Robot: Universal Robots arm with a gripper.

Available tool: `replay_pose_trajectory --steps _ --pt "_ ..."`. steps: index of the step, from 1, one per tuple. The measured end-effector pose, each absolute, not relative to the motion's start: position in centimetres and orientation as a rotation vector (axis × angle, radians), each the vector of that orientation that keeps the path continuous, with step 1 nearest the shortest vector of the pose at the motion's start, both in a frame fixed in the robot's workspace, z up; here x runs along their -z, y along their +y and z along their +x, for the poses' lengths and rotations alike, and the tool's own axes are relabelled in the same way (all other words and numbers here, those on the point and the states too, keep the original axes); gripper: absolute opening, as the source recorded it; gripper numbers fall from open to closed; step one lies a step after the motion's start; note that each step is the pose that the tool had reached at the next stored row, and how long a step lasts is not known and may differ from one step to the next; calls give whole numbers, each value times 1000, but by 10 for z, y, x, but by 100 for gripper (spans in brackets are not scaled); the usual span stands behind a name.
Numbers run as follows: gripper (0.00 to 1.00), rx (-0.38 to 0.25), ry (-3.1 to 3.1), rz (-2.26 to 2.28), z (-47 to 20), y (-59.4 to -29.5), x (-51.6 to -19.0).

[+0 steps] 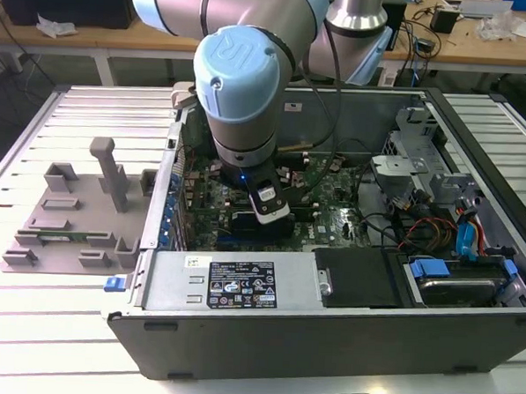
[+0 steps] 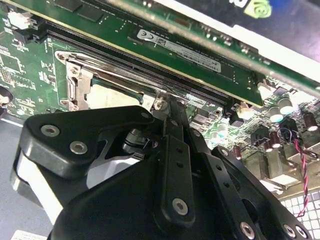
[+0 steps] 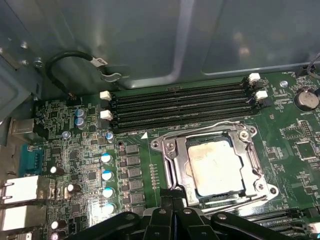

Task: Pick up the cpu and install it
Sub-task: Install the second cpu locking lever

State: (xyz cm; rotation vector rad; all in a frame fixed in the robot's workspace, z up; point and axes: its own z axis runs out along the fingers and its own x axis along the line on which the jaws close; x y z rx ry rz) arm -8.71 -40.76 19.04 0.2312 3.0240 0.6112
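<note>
Silver-grey and smudged, the cpu [image 3: 218, 167] lies flat inside the metal socket frame [image 3: 172, 162] on the green motherboard [image 3: 75, 155], just beside the four dark memory slots [image 3: 180, 107]; the second wrist view shows it too, partly hidden behind the gripper's black linkage. The gripper [image 1: 266, 217] hangs low inside the open computer case [image 1: 240, 288], close above the board near the socket. Its fingers are closed, with nothing between them. A grey fixture plate [image 1: 72, 213] sits outside the case on the slatted table [image 1: 26, 343].
</note>
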Motion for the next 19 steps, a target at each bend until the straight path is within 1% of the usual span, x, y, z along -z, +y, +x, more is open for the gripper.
replay_pose_trajectory --steps 2,6,7,8,10,16,19 --pt "11 -612 3024 231 -87 -408 -191" --pt "11 -611 3024 231 -87 -407 -209" --pt "11 -595 3027 231 -86 -407 -217" --pt "11 -562 3033 232 -84 -407 -218" --pt "11 -522 3039 235 -80 -407 -219" --pt "11 -495 3042 235 -60 -384 -218" --pt "11 -457 3046 234 -44 -377 -218"
